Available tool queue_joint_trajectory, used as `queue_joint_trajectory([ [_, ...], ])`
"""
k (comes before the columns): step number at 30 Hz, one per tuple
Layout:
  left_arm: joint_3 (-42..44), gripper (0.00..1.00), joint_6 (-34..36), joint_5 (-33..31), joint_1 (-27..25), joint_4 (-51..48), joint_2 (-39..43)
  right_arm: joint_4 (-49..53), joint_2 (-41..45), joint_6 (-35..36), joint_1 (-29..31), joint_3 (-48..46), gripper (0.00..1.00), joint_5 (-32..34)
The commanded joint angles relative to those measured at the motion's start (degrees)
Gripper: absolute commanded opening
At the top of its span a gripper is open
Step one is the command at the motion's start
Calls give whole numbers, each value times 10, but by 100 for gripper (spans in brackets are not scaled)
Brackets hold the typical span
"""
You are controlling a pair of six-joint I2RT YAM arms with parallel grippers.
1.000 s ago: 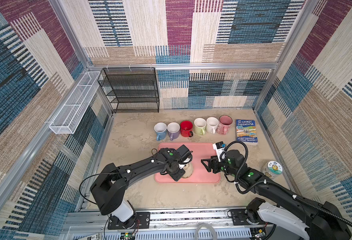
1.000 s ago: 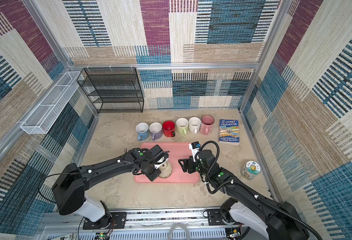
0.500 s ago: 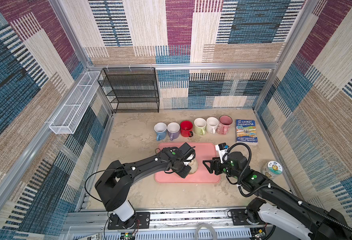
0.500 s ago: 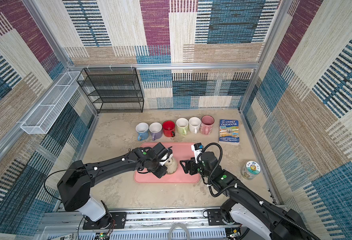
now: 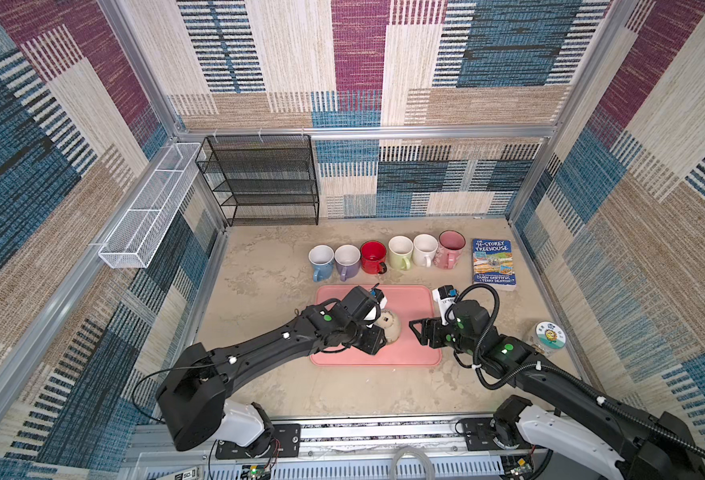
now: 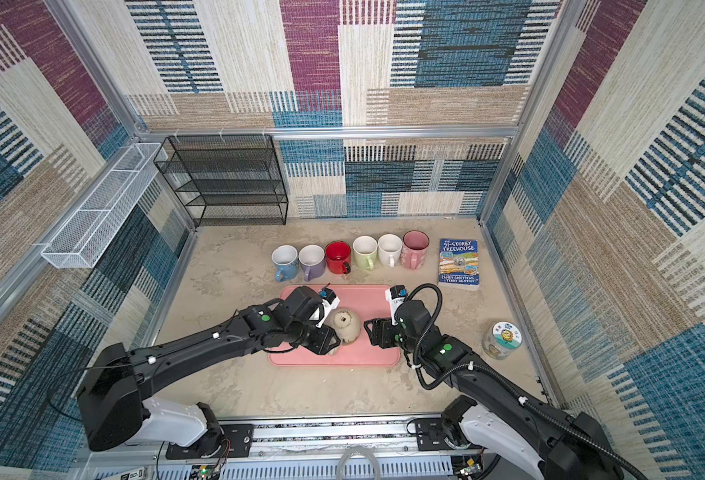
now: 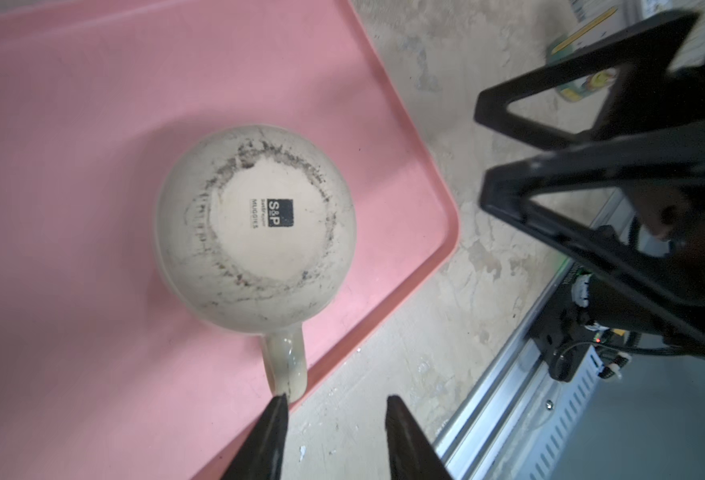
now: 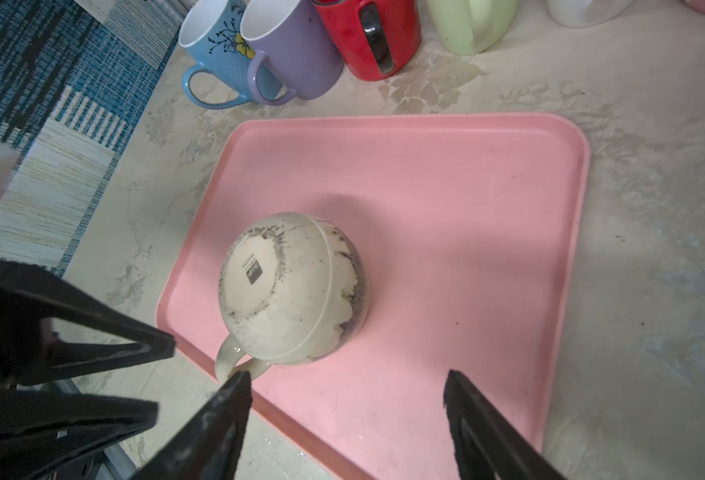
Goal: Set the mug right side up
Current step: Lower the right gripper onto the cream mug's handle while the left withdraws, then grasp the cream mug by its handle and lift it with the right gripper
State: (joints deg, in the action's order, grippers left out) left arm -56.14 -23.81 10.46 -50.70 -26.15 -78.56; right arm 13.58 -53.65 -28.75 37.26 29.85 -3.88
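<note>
I count one mug (image 7: 255,224) for this task. It is cream with dark stains, and it stands upside down on the one pink tray (image 5: 413,299), with its rim on the tray and its bottom facing up. The bottom has one small dark square mark. Its one handle points to the near edge of the tray.

I have two arms, each with two fingers. My left fingers (image 7: 265,440) are apart and hold nothing. One tip is at the end of the handle, but I cannot tell if it touches. Between the two tips I see only the tray edge and the tabletop (image 5: 267,270). My right fingers (image 8: 213,424) are spread wider and also hold nothing. In both top views the mug sits between my two arms.

Behind the tray six other mugs stand upright in one row: blue mug (image 5: 321,257), purple mug (image 5: 347,259), red mug (image 5: 373,255), green mug (image 5: 400,249), white mug (image 5: 425,248) and pink mug (image 5: 451,245). Just beside the pink one lies one book (image 5: 493,262). One jar (image 5: 550,337) stands at the right side. At the back there is one black rack (image 5: 259,178), and on the left wall hangs one white wire basket (image 5: 151,208).
</note>
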Motion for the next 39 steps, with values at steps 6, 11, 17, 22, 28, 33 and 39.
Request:
queue_joint_trajectory([
  [6,6,65,-20,-119,8,-80,165,44,-39,-112,87,44,76,99],
  [11,-20,68,-8,-191,19,-183,244,53,-101,-175,167,81,77,145],
  [17,-34,72,9,-219,34,-252,321,51,-204,-227,228,143,78,165],
  [22,-33,74,24,-222,42,-273,351,65,-279,-246,233,196,77,178],
  [28,-9,75,37,-217,47,-266,380,128,-351,-249,233,258,76,204],
  [33,8,76,42,-214,49,-254,400,156,-384,-252,233,282,68,224],
  [39,14,76,41,-205,50,-250,409,208,-416,-236,232,326,57,257],
])
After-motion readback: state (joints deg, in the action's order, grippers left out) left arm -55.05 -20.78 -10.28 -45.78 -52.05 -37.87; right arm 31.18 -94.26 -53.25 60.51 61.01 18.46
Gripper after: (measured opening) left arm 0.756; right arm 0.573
